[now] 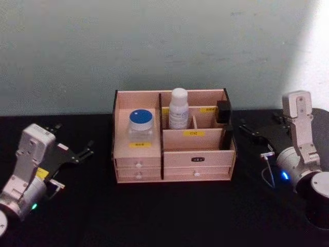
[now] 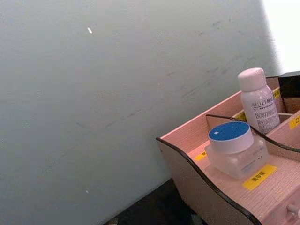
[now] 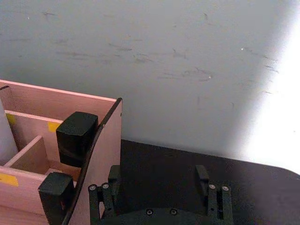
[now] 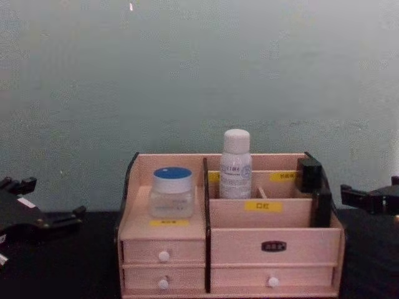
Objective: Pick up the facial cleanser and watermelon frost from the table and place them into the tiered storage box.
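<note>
From above, the left gripper (image 1: pixel 82 153) hovers spread and empty above the table; the watermelon frost (image 1: pixel 140 122) sits ahead and inward of it in the tiered storage box (image 1: pixel 174 157). The right gripper (image 1: pixel 253 131), also spread and empty, has the upright facial cleanser (image 1: pixel 179 108) inward of it. The left wrist camera shows jar and bottle seated. From the chest, both look placed; I judge nothing remains to fetch.

A black table (image 1: pixel 154 216) is seen below — dark and flat. A pale grey-green wall (image 1: pixel 154 46) is seen behind it, marked with small scuffs. A bright patch of light (image 1: pixel 318 46) is thrown on the wall — far over on the right side.
</note>
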Motion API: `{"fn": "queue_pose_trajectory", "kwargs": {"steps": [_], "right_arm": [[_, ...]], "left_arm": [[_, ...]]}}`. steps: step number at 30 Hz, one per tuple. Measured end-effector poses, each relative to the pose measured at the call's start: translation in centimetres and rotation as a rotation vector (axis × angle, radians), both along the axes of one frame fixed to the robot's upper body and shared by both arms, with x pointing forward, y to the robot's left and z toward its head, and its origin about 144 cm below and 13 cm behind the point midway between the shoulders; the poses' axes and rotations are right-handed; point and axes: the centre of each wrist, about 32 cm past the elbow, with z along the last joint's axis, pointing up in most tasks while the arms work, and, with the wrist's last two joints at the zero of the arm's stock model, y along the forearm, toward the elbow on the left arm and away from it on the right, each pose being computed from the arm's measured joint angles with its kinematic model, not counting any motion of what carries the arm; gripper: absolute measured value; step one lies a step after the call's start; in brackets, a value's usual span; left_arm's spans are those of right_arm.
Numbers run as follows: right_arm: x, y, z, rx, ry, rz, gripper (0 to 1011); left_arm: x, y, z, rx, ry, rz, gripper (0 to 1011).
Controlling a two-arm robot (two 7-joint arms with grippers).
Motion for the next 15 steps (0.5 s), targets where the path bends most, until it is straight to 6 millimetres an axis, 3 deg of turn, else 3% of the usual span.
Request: {"fn": "queue_pose_trajectory", "kwargs": {"steps": [15], "right_arm": [[0.02, -0.03, 0.16, 0.001, -0.006, 0.002, 1002]], "left_arm": [[0.00, 0.00, 0.00, 0.000, 0.000, 0.000, 1001]]}}
